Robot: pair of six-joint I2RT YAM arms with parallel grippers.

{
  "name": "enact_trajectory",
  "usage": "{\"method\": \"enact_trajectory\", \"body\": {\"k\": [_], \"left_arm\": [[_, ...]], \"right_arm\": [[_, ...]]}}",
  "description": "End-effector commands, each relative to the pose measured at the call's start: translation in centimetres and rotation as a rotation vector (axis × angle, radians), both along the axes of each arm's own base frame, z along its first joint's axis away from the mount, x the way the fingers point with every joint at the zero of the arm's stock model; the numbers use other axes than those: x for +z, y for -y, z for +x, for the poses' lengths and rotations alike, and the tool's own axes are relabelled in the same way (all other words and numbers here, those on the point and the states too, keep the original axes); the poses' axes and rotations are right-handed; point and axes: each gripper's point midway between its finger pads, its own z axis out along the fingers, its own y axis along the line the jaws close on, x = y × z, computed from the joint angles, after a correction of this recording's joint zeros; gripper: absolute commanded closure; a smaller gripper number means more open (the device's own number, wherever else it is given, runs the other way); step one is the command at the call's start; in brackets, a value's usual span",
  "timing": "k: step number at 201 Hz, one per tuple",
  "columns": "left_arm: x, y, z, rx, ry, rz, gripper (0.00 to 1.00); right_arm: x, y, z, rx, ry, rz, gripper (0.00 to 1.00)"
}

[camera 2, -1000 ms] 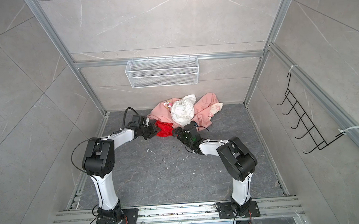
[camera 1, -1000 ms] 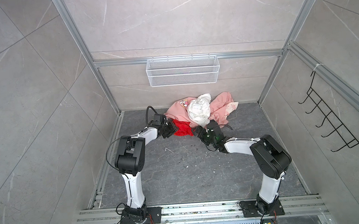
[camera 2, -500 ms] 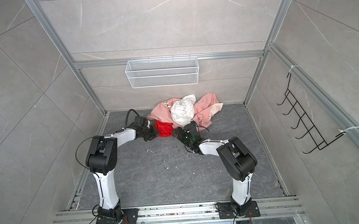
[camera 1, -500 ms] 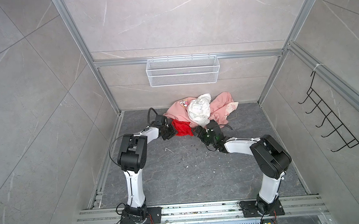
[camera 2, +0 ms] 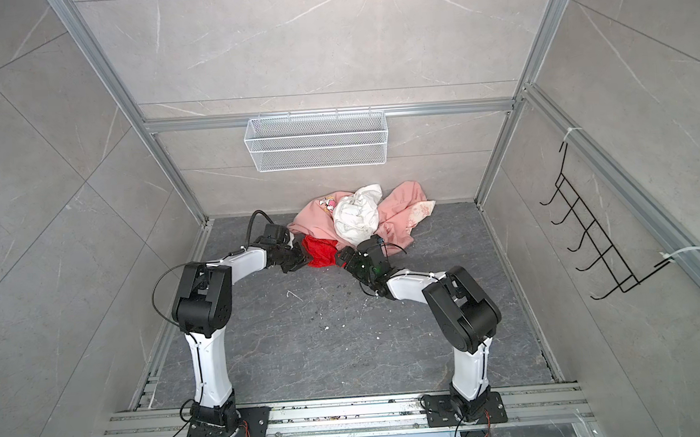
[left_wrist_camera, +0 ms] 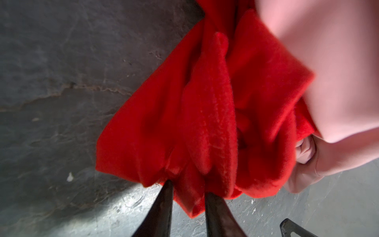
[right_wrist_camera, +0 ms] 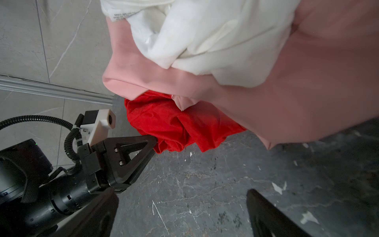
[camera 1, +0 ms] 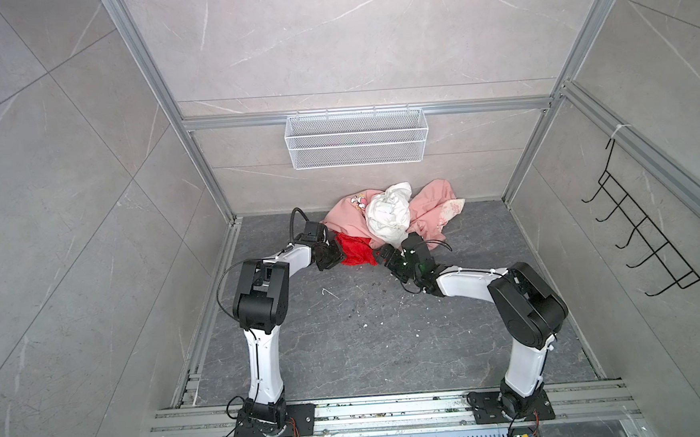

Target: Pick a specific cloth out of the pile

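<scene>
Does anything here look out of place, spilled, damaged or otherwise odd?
Only litter: white flecks and dark crumbs are scattered on the grey floor in front of the pile. The red cloth lies partly under the pink garment; nothing looks torn or spilled.

both top views look down on the pile [camera 1: 386, 221] from far above. wrist views face it closely, sharing the cloth [left_wrist_camera: 205, 115].
</scene>
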Motion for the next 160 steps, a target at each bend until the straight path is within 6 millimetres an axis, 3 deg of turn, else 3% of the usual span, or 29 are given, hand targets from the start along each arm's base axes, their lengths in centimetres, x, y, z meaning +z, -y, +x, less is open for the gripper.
{"method": "enact_trajectory", "body": {"k": [1, 100, 160], "left_arm": [[0.9, 0.2, 0.4, -0.02, 0.029, 0.011, 0.73], [2.3, 0.2, 0.8, -0.028, 0.052, -0.001, 0.97], [5.5, 0.2, 1.1, -0.013, 0.1, -0.032, 1.0]], "right_arm": [[0.5, -0.2, 0.0, 0.006, 0.013, -0.02, 0.0], [1.0, 0.0, -0.3, -0.001, 0.025, -0.024, 0.0], [1.5, 0.1, -0.4, -0.002, 0.036, -0.02, 0.0]]}}
